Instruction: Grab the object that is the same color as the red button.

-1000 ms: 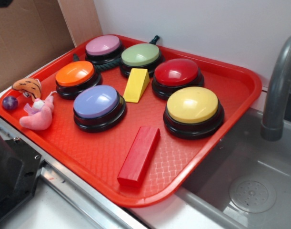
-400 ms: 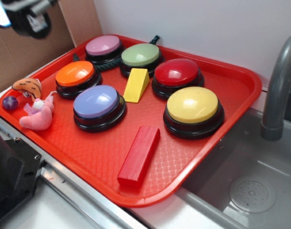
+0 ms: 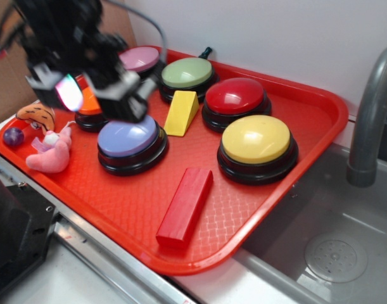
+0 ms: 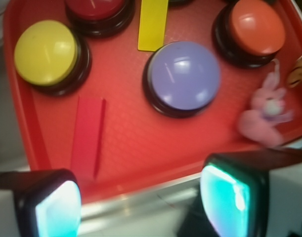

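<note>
The long flat red block [image 3: 185,206] lies on the red tray [image 3: 313,120] near its front edge; it also shows in the wrist view [image 4: 87,136], left of centre. The red button [image 3: 235,96] sits at the back right of the tray, and only its lower part shows at the top of the wrist view [image 4: 96,7]. My gripper [image 3: 85,95] hangs open and empty, high over the orange and purple buttons at the tray's left, well away from the block. In the wrist view my gripper [image 4: 141,202] has its jaws wide apart above the tray's front rim.
On the tray stand a yellow button [image 3: 256,139], a purple button [image 3: 128,137], a green button [image 3: 187,73], a pink button [image 3: 141,59], an orange button [image 4: 254,27] and a yellow wedge [image 3: 181,113]. Plush toys [image 3: 49,152] lie at the left. A sink [image 3: 332,253] and faucet [image 3: 370,107] are at the right.
My gripper has come down from the top left corner to above the orange and purple buttons. The block and the buttons have not moved.
</note>
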Available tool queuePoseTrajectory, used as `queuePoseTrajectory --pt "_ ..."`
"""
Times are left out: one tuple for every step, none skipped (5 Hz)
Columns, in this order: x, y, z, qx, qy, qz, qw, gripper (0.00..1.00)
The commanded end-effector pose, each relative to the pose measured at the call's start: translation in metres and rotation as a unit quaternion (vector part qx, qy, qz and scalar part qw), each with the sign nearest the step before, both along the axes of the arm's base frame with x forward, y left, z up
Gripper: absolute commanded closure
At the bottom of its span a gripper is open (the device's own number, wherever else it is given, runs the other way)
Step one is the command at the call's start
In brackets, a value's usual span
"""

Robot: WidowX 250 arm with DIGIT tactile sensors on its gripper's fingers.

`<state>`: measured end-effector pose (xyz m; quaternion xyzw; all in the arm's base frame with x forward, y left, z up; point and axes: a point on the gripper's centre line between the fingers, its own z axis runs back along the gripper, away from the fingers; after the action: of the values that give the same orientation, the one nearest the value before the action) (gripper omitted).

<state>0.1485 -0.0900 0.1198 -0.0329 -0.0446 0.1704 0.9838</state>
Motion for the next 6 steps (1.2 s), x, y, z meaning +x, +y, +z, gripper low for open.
queuePoseTrajectory --pt "0.027 -0.025 -0.049 0.024 -0.014 0.066 0.997 0.00" --pt "0.033 -0.034 -0.071 0.036 -0.007 0.089 0.995 0.00" --pt "0.035 -0.043 -0.090 0.035 0.003 0.084 0.996 0.00" --pt "0.034 -0.049 -0.102 0.023 0.005 0.078 0.997 0.00" --pt "0.032 -0.054 -0.106 0.025 -0.009 0.066 0.997 0.44" --pt "0.030 -0.054 -0.104 0.030 -0.017 0.058 0.998 1.00"
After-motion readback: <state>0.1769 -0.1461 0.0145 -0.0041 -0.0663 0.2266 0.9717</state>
